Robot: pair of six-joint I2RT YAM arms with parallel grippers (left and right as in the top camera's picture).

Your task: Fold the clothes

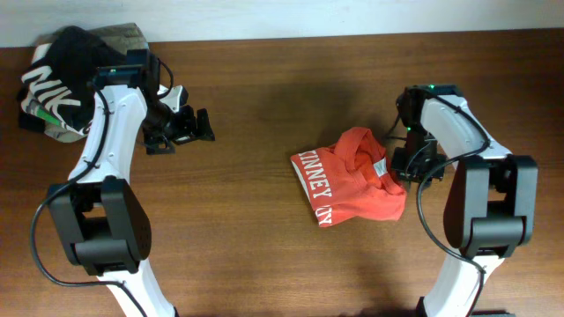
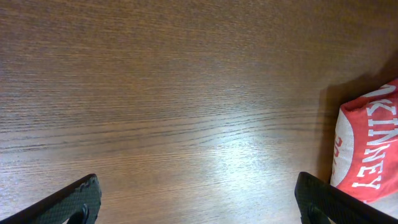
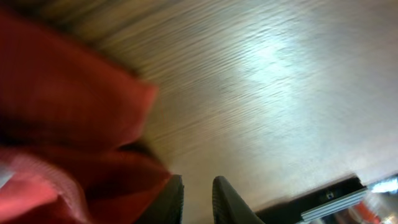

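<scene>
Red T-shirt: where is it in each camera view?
Overhead: red T-shirt bunched right of centre.
Left wrist: red T-shirt at the right edge, white lettering showing.
Right wrist: red T-shirt blurred, filling the left side.
Shared landmark: the brown wooden table, in all three.

Robotics lab: arms point(image 1: 115, 123), wooden table point(image 1: 264, 264)

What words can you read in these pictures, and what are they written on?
"KINNEY": white block letters on the red-orange T-shirt; the start of the word is lost at the shirt's folded edge.
Smaller white lettering next to it on the shirt: folded over, not readable.
White patch near the shirt's collar: too small to read.
Big white letters on the black garment: crumpled, cannot be read for sure.
</scene>
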